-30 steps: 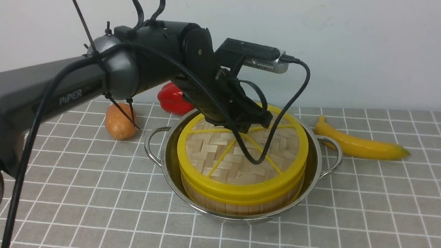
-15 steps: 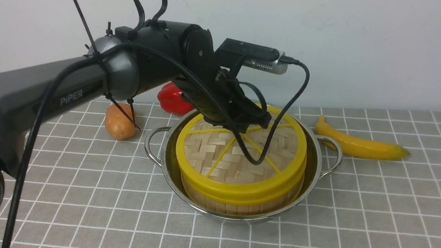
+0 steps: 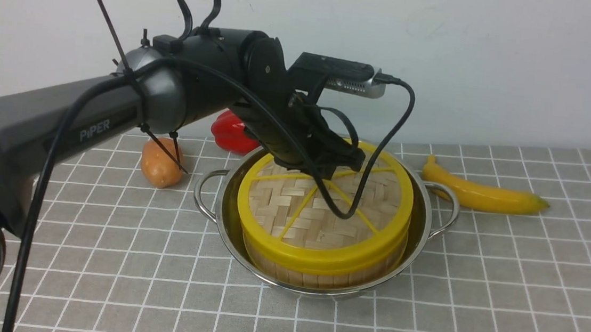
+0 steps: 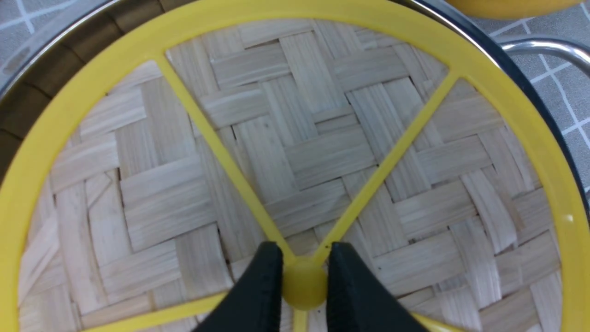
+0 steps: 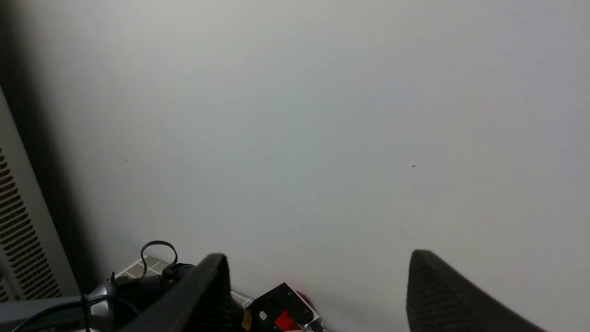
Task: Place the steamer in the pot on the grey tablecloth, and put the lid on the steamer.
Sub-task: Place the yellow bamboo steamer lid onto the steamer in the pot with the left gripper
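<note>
While the steamer [image 3: 312,275] stands inside the pot [image 3: 413,254] on the grey tablecloth [image 3: 156,293], the lid [image 3: 276,207] lies over it; the left gripper [image 4: 304,283] grasps the lid's central yellow knob [image 4: 304,283]. The step in hand appears to be seating the lid; the next move calls for checking the fit, then releasing. The lid's woven face points upward; being round, it has no long axis. The right gripper [image 5: 318,276] is spread, grasping nothing.

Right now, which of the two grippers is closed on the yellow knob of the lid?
The left gripper: its fingers pinch the knob, while the right gripper stands open.
</note>
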